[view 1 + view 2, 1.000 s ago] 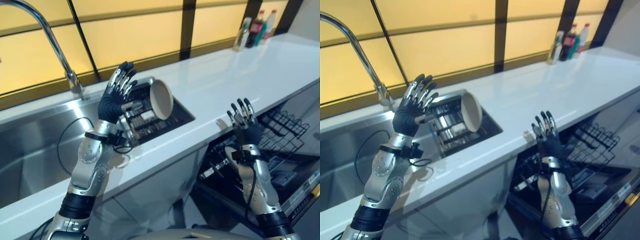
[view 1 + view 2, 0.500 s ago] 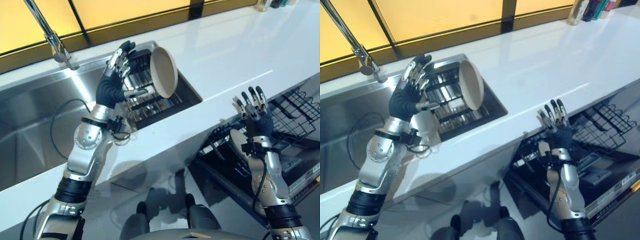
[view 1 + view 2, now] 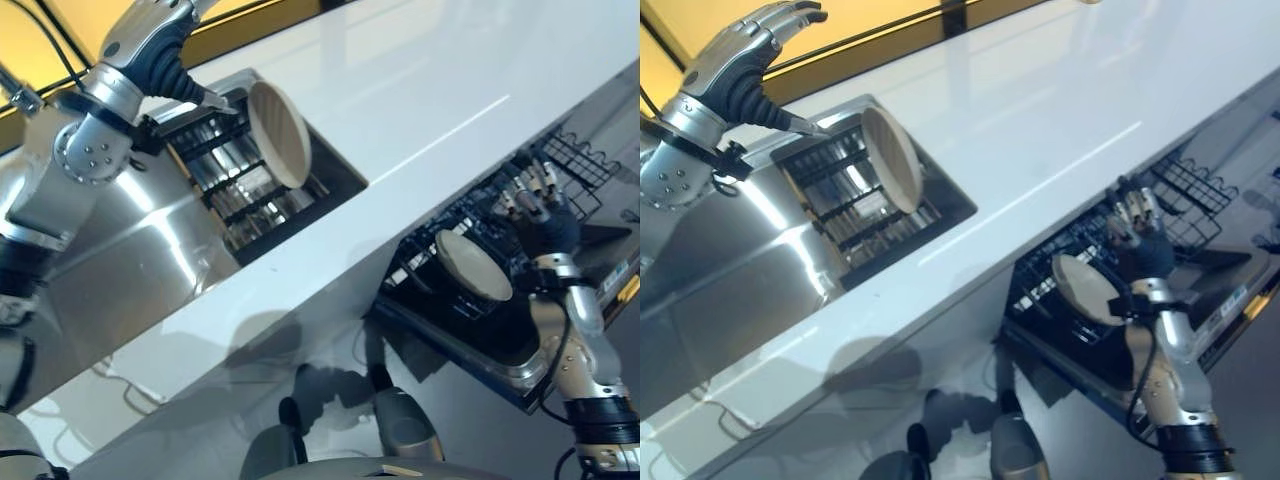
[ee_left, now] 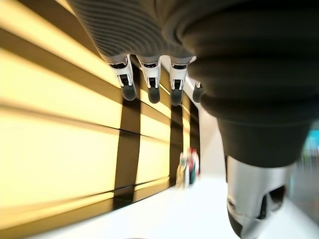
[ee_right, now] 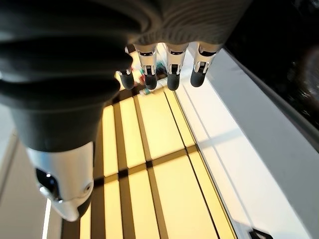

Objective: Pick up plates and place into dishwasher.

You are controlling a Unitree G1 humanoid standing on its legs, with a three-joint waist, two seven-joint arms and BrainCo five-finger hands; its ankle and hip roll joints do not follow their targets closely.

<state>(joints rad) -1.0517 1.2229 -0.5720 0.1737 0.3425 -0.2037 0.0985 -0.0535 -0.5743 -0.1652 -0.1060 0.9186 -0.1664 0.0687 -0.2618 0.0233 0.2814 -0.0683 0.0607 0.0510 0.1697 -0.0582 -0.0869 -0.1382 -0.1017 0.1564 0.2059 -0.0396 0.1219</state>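
A beige plate [image 3: 280,135] stands on edge in the dish rack [image 3: 225,180] set in the sink. My left hand [image 3: 160,40] is raised just left of it and above it, open; its thumb reaches toward the plate's rim and holds nothing. A second beige plate [image 3: 472,265] leans upright in the open dishwasher's rack [image 3: 430,250] under the counter. My right hand [image 3: 540,210] hovers open beside that plate, on its right, fingers straight. Both wrist views show straight fingers [image 4: 149,82] and fingers [image 5: 172,69] with nothing between them.
A white counter [image 3: 420,90] runs between the sink and the dishwasher. The steel sink basin [image 3: 150,260] lies left of the dish rack. A black wire basket [image 3: 585,160] sits behind my right hand. Bottles [image 4: 188,167] stand far along the counter.
The camera has swung down and tilted, so the whole picture has shifted. My left hand stays by the sink plate and my right hand stays by the dishwasher rack, both still open.
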